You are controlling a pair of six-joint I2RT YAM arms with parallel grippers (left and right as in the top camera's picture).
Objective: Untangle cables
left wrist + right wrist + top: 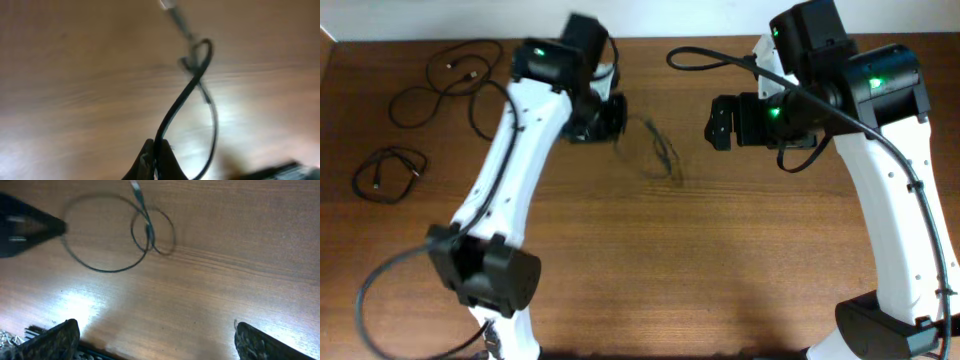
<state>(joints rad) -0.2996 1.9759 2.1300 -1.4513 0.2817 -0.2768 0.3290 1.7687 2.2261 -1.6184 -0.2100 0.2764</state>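
Cable [175, 105], thin and black, is pinched between the fingers of the left gripper [156, 161], while the right gripper [157, 341] has its fingers wide apart.

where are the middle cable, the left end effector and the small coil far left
middle cable [107, 271], right wrist view, bottom of big loop
left end effector [156, 159], left wrist view, between fingertips
small coil [392, 152], overhead view, top strand
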